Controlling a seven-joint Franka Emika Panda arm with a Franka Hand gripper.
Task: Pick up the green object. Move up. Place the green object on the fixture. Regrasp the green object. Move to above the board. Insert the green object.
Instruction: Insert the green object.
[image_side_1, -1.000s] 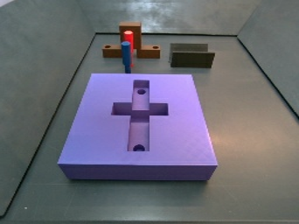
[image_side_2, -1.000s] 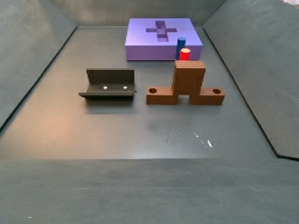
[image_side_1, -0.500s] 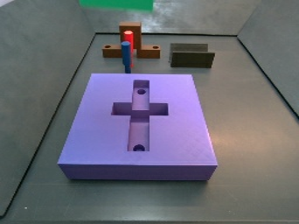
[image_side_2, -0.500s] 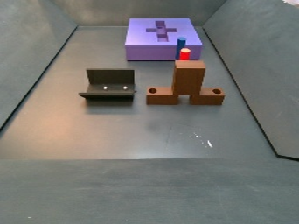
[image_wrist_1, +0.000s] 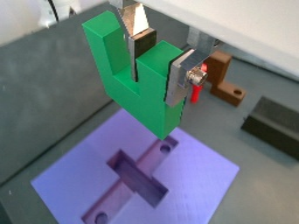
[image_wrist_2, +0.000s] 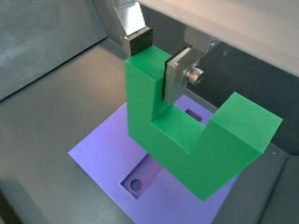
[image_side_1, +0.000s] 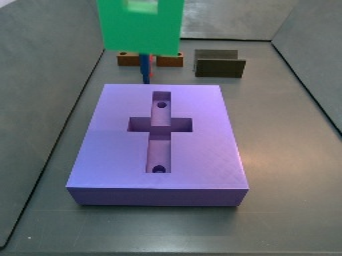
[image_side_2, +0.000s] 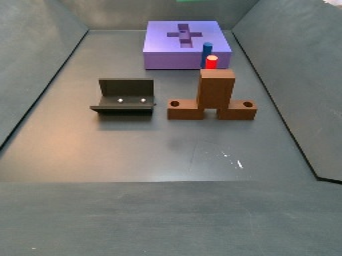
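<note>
gripper (image_wrist_1: 153, 59) clamped on one prong of green object (image_wrist_1: 131, 79), silver fingers (image_wrist_1: 181, 75) either side, held high over purple board (image_wrist_1: 135, 175). piece looks rigid, light, smooth plastic; flat prong faces likely safest hold. cross slot (image_side_1: 160, 125) at six o'clock below piece in side view.

Tool (image_wrist_1: 155, 63) holds the green object (image_wrist_1: 131, 79) high above the board (image_side_1: 163, 138); nothing stands between; its slot (image_side_1: 159, 125) lies bare.

Silver-plated, dark-padded end effector (image_wrist_1: 158, 63)
</note>
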